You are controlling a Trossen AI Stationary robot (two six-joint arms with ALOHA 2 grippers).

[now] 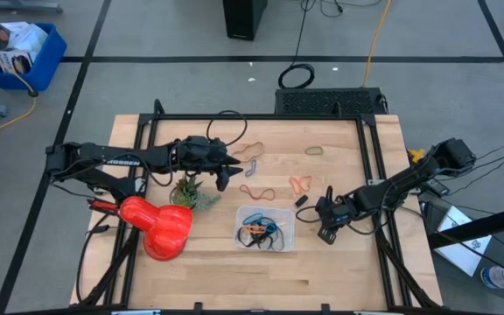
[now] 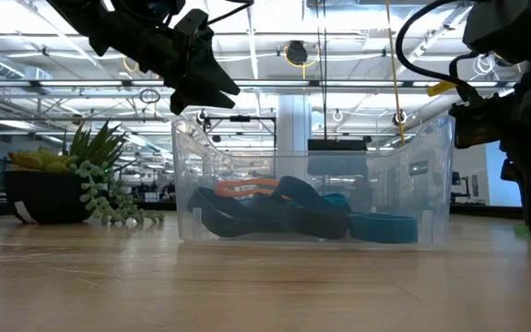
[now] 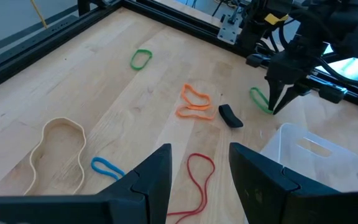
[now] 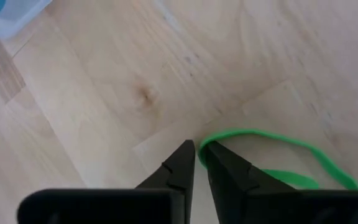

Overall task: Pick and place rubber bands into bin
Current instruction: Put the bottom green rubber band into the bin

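The left gripper hangs above the table with its jaws spread and empty, over loose rubber bands scattered on the wood beside a small potted plant. The clear bin sits mid-table with several bands already inside. Just right of the bin, the right gripper points down with jaws nearly together, pinching the edge of a green band lying on the table.

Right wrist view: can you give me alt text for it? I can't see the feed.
The right gripper points down at the wooden table, its fingers nearly together around the end of a green rubber band. A corner of the clear bin shows at the edge.
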